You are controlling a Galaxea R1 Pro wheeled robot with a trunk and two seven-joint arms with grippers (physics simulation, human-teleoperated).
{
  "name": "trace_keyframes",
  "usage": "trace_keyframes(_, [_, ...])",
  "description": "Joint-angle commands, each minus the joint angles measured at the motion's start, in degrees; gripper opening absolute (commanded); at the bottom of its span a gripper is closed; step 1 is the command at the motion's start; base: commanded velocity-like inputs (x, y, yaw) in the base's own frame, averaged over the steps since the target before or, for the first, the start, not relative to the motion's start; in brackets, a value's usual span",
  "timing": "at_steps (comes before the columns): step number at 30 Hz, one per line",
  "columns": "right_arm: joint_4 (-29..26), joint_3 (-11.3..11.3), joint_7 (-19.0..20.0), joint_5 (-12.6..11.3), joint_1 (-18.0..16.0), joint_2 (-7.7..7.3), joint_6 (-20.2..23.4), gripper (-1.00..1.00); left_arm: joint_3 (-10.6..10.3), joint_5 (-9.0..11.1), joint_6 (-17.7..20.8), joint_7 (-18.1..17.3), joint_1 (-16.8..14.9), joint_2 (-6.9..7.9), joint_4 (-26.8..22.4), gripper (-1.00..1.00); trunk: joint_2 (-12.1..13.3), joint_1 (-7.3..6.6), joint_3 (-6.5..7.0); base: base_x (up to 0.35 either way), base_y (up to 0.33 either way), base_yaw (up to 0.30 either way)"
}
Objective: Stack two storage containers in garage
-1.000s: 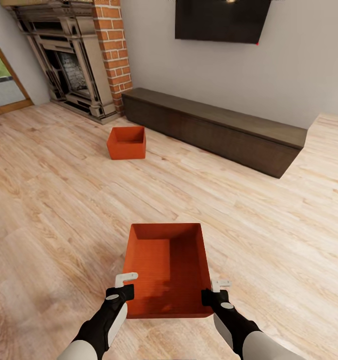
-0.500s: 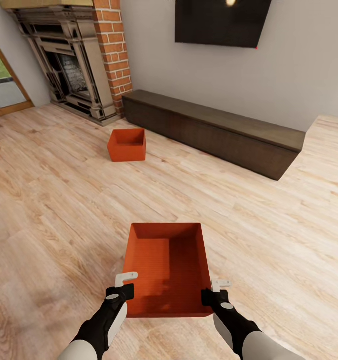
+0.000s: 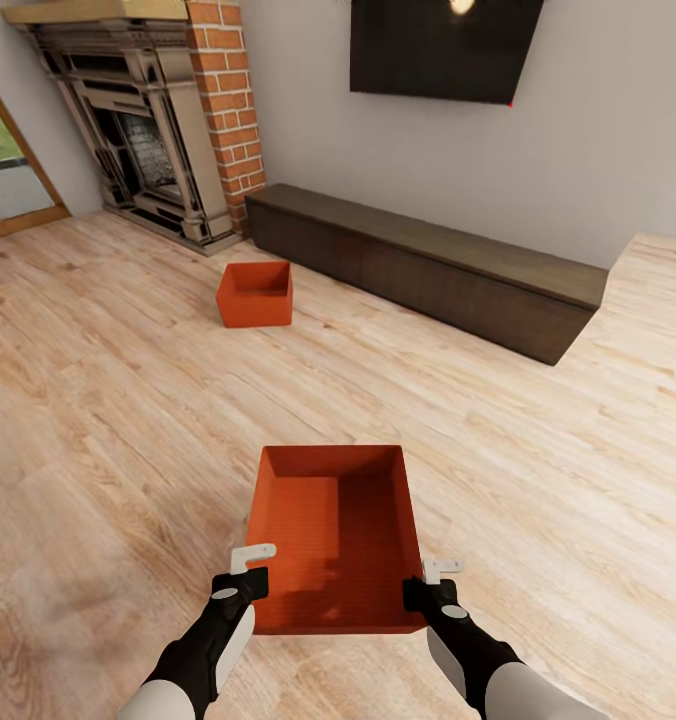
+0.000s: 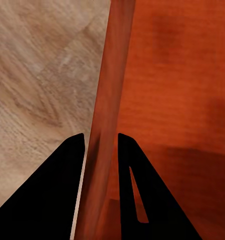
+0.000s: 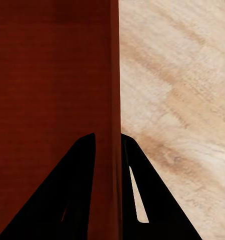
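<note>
An orange-red storage container (image 3: 336, 535) hangs between my two arms above the light wood floor of the living room. My left gripper (image 3: 252, 573) is shut on its left wall (image 4: 105, 135), one finger on each side. My right gripper (image 3: 425, 585) is shut on the right wall (image 5: 114, 100) the same way. The container is open-topped and empty. A second identical storage container (image 3: 255, 294) rests on the wood floor farther ahead and to the left, in front of the fireplace and the bench's left end.
A long dark low bench (image 3: 428, 265) runs along the far wall under a black TV (image 3: 443, 45). An ornate fireplace (image 3: 133, 130) and red brick chimney (image 3: 223, 95) stand at the back left. A glass door (image 3: 8, 165) is at the far left.
The whole view has shifted slightly as the camera moved; the far container and bench sit a little lower in the picture. Both grippers keep the same hold on the near container.
</note>
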Motion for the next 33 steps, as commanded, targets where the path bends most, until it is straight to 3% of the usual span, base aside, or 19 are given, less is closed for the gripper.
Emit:
trace_keyframes(1, [-0.04, -0.53, -0.42, -0.2, -0.09, -0.05, -0.27, -1.0, -0.22, 0.2, 0.39, 0.62, 0.03, 0.06, -0.04, -1.0, 0.4, -0.23, 0.15, 0.0, 0.0, 0.0])
trace_keyframes(33, [-0.04, -0.53, -0.42, -0.2, -0.09, -0.05, -0.27, -1.0, -0.18, 0.2, 0.2, 0.62, 0.03, 0.11, -0.15, -1.0, 13.23, -7.26, 5.9, 0.0, 0.0, 0.0])
